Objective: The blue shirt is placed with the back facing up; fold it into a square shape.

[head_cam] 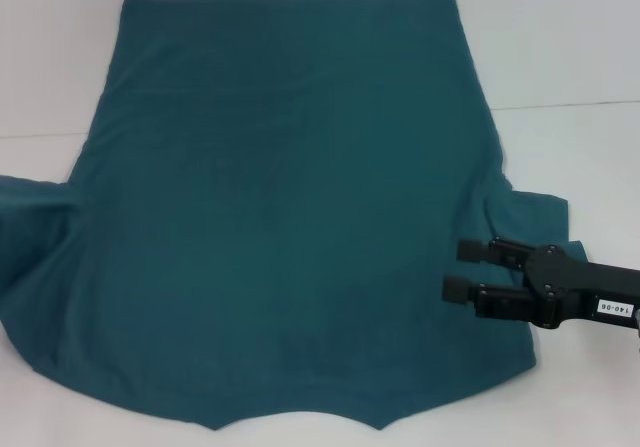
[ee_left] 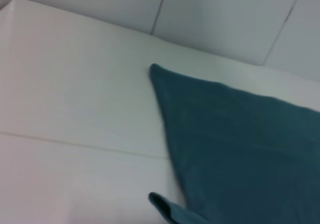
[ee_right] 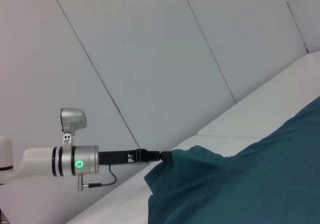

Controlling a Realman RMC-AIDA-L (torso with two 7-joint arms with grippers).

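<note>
The white surface (head_cam: 570,47) is matte and evenly lit, and a thin seam crosses it from the left edge to the right edge. Behind its far edge stands a pale grey panelled wall (ee_right: 150,48), divided by thin dark joints into wide panels.

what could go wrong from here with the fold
The left claw grips the blue shirt by a small pinch at its sleeve edge; a pull may slip it free. The right claw hovers open over the shirt's other side, not gripping, so the fabric could drag unevenly. The left sleeve is already bunched and may fold in creased.
</note>
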